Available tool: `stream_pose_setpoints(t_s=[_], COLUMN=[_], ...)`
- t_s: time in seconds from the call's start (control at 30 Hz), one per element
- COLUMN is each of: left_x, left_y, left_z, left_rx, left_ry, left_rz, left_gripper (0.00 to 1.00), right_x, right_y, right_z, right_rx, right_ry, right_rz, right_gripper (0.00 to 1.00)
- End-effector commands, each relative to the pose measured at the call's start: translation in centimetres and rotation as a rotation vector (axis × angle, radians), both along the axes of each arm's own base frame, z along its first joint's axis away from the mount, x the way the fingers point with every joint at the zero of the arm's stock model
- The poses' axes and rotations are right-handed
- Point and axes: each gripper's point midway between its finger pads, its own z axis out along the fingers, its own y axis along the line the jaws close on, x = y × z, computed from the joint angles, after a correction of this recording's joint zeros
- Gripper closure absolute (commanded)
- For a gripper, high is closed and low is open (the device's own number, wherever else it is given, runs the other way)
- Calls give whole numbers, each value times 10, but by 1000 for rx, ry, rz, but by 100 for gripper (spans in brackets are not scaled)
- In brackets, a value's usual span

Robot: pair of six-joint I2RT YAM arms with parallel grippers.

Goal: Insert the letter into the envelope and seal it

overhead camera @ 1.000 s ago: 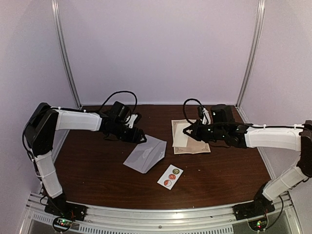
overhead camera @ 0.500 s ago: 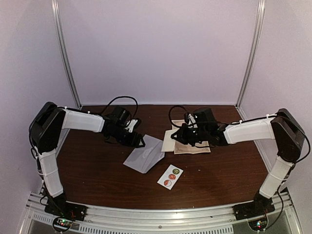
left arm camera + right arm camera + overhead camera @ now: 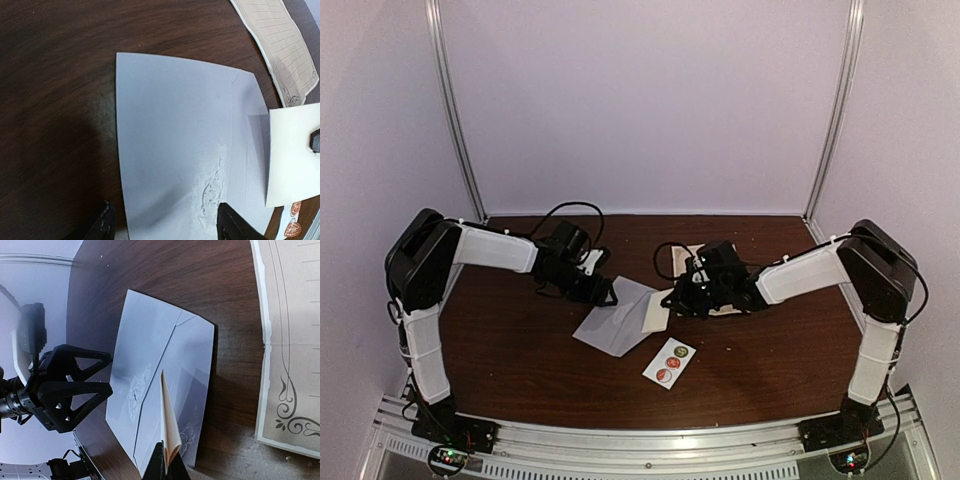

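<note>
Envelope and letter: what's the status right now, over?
Left gripper open, straddling edge of envelope. Right gripper shut on folded letter, held over envelope, not yet in. Sticker strip and lined sheet lie aside.

Nothing legible anywhere, folks: not a word, not a number. The envelope (image 3: 170, 150), lying straight ahead of the left claw (image 3: 167, 226), carries only rough, wrinkled patches, no lettering. The letter (image 3: 168, 430) pinched in the right claw (image 3: 166, 467) shows blank cream faces. Beside that claw, the lined sheet (image 3: 295, 340) has ruled lines and a scroll ornament at its corner, nothing written. The round stickers (image 3: 669, 362), on the near side of the right claw, bear marks too small to read.
</note>
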Motion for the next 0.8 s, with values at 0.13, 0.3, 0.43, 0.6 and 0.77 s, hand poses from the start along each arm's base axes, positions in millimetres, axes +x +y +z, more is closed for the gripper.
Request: stream_pose_setpoints(t_s=[0.13,0.3,0.43,0.6,0.77], left_x=[2,-5,-16,-35,-66], left_y=[-4,-5,-7,-5,-9], left_z=[-2,-3,-4,-4,-2], left_rx=[-22,-37,-69,-83,-114], left_ry=[16,41,79,113,153], left_rz=[-27,-36,-40,-42,-58], left_gripper=[32,38,44,49,50], right_x=[2,3,2,1,-1], right_y=[13,13,13,11,12], right_z=[-7,-14,-21,-29,-33], right_rx=[52,50,33,-7,-24], right_ry=[35,53,61,65,65], right_rz=[-4,-12,-12,-3,8], right_gripper=[100,100,100,100,100])
